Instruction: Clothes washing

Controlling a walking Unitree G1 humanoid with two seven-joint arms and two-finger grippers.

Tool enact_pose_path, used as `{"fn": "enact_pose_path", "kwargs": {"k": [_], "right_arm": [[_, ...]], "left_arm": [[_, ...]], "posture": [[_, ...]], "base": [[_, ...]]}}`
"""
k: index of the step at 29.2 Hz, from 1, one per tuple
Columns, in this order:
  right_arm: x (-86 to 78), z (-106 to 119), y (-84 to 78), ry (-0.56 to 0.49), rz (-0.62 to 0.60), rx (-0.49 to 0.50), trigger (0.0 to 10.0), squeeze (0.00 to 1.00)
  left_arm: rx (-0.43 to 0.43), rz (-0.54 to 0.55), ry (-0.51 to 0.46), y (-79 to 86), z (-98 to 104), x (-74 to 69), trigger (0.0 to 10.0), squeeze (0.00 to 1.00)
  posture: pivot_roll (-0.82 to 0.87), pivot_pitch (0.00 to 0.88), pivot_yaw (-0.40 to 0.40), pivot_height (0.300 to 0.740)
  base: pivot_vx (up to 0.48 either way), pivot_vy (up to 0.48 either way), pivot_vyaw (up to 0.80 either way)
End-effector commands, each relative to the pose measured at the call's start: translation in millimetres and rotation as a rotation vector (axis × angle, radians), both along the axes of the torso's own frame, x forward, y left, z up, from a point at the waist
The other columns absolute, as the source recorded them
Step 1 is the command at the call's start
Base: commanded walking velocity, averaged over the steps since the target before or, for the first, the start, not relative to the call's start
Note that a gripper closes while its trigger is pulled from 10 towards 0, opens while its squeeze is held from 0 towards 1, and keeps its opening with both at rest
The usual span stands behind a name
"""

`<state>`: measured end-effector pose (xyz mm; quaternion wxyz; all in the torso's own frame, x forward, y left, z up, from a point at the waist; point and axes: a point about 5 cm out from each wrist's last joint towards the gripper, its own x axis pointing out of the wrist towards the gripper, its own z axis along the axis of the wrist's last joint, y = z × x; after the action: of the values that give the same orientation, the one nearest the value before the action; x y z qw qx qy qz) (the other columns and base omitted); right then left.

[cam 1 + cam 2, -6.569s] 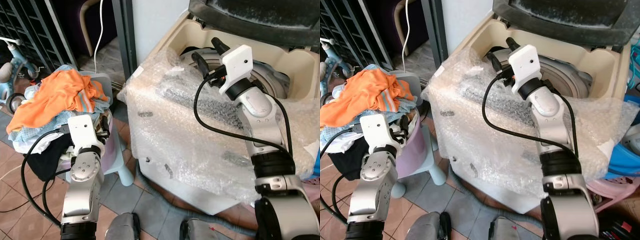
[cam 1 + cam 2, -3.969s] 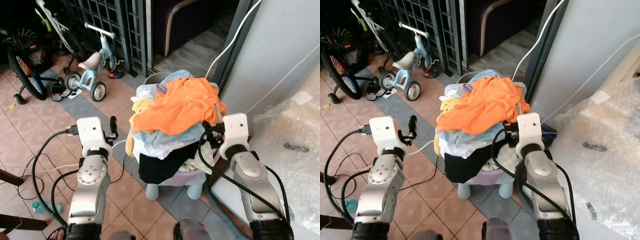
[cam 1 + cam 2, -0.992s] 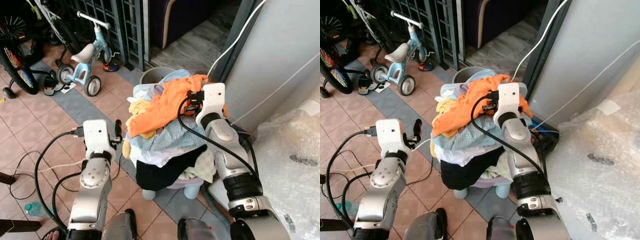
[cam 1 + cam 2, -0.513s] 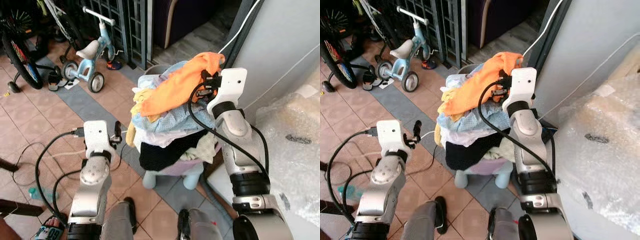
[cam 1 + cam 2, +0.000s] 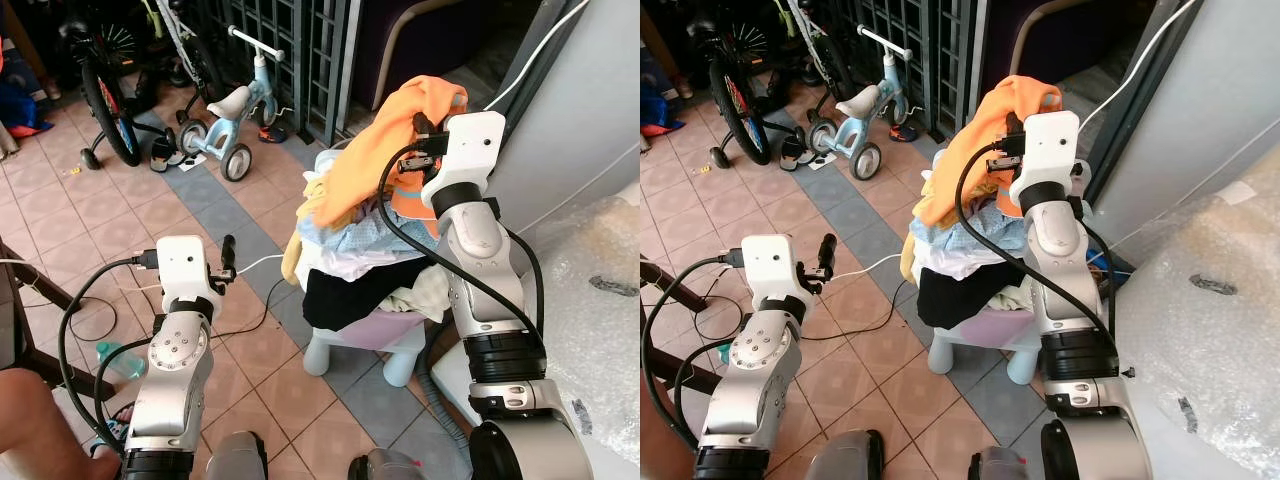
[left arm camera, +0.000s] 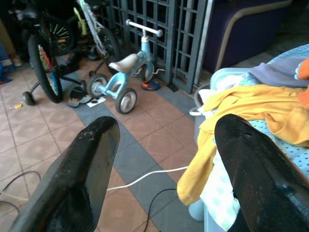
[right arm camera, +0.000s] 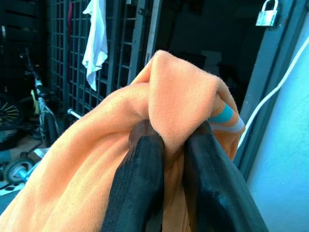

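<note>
Above the heaped laundry basket [image 5: 370, 330]: right hand [image 7: 166, 159] pinched shut on a fold of soft, light orange garment [image 5: 375, 160], likely to drape and snag; left hand [image 6: 164, 159] wide open, empty, beside basket.
</note>
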<state>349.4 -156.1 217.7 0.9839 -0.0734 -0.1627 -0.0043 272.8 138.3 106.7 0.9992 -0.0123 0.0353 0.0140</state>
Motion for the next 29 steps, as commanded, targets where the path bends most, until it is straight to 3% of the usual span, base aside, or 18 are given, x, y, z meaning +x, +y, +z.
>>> {"fn": "enact_pose_path", "kwargs": {"k": [1, 6, 7, 9, 16, 20, 29], "right_arm": [[3.4, 15.9, -1.8, -0.06, -0.025, 0.004, 10.0, 0.0], [9.6, 29.5, -21.8, -0.103, -0.111, -0.033, 10.0, 0.0], [11.3, 36.2, -31.8, -0.122, -0.16, -0.05, 10.0, 0.0], [13.4, 46.1, -48.5, -0.149, -0.242, -0.061, 10.0, 0.0], [14.6, 60.5, -80.5, -0.18, -0.41, -0.106, 10.0, 0.0], [14.3, 60.3, -95.8, -0.158, -0.522, -0.153, 10.0, 0.0], [11.3, 47.2, -125.8, -0.054, -0.667, -0.114, 10.0, 0.0]], "left_arm": [[0.011, 0.006, -0.002, 4.4, 0.6, 0.5, 10.0, 0.0], [0.01, 0.003, -0.001, 4.0, 0.3, 0.5, 10.0, 0.0], [0.008, 0.003, -0.001, 3.8, 0.2, 0.6, 10.0, 0.0], [-0.005, 0.013, -0.004, 3.0, 0.2, 1.0, 10.0, 0.0], [-0.01, 0.012, -0.005, 1.6, 0.6, 1.1, 10.0, 0.0], [-0.011, 0.014, -0.003, 0.9, 0.1, 1.0, 10.0, 0.0], [-0.013, 0.014, 0.002, 0.6, -0.7, 0.8, 10.0, 0.0]], "posture": [[-0.01, 0.105, 0.008, 0.74], [-0.01, 0.106, 0.01, 0.74], [-0.01, 0.106, 0.01, 0.74], [-0.01, 0.108, 0.01, 0.74], [-0.01, 0.108, 0.007, 0.74], [-0.01, 0.109, 0.007, 0.74], [-0.02, 0.111, 0.007, 0.74]], "base": [[0.289, -0.375, -0.73], [0.286, -0.375, -0.75], [0.274, -0.364, -0.75], [0.0, 0.0, -0.75], [0.0, 0.0, -0.74], [0.0, 0.0, -0.74], [0.0, 0.0, -0.75]]}}
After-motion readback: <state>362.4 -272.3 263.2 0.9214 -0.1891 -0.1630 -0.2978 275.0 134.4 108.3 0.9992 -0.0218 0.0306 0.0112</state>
